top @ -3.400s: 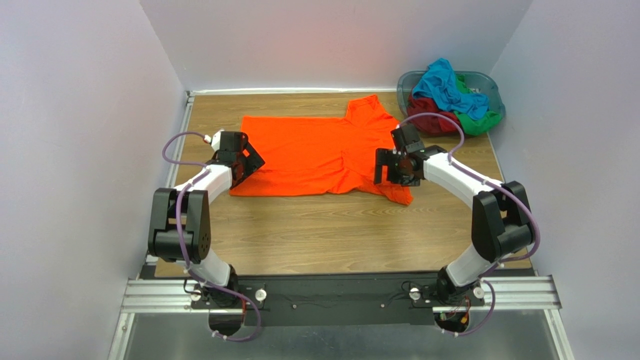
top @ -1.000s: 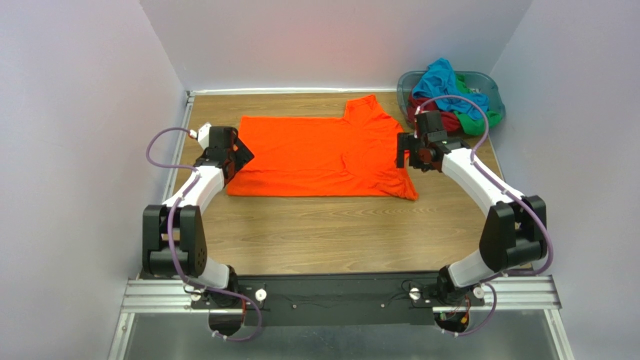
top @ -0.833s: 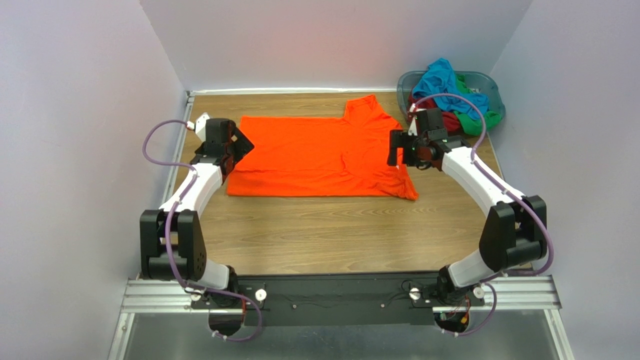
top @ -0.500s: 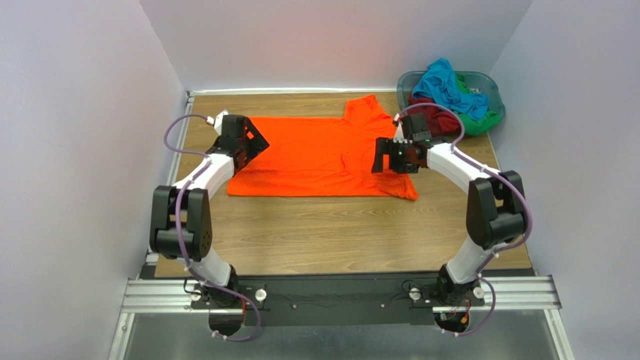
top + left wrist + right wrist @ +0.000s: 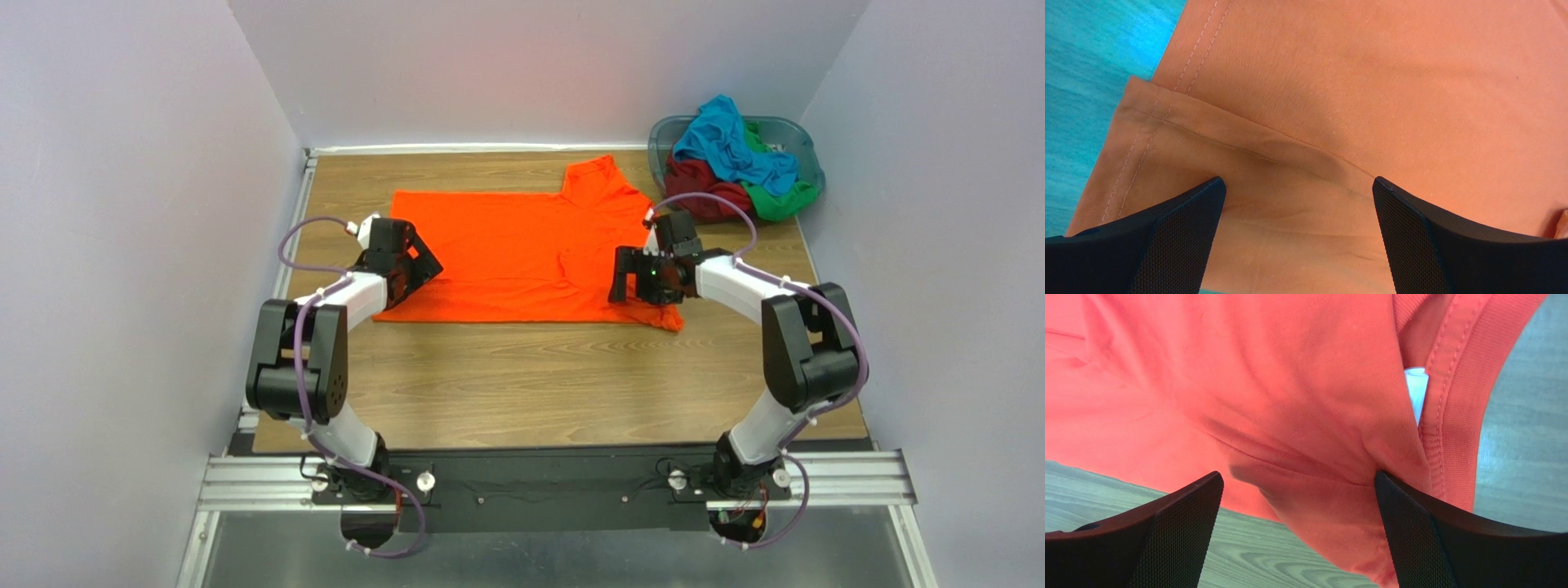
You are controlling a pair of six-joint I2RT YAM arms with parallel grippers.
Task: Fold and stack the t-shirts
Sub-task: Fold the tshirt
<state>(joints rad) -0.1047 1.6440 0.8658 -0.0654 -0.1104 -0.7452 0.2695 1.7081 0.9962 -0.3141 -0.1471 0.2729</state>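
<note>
Top view: the bright orange short-sleeved cotton t-shirt [image 5: 521, 251] lies spread flat on the far half of the wooden bench [image 5: 552, 368], hem to the left, collar to the right; the turquoise, dark red and green shirts [image 5: 734, 153] are heaped in the grey-blue plastic basket [image 5: 806, 145] at the far right corner. The left fingers [image 5: 422, 261] sit low over the near hem corner; the right fingers [image 5: 622, 277] over the near shoulder.

Left wrist view: the fingers stand apart, holding nothing, straddling a turned-over hem corner [image 5: 1168, 147] with double stitching.

Right wrist view: the fingers stand apart and empty above a soft crease beside the ribbed collar [image 5: 1453, 386], where a white label [image 5: 1416, 386] shows.

Handling, as judged: light, limp, non-slippery cloth that drapes and wrinkles; best pinched through both layers at the hem corner and the shoulder seam, both ends lifted together.

Against half a second ago: both arms have drawn nearward from the shirt's far edge; the shirt lies unchanged.
</note>
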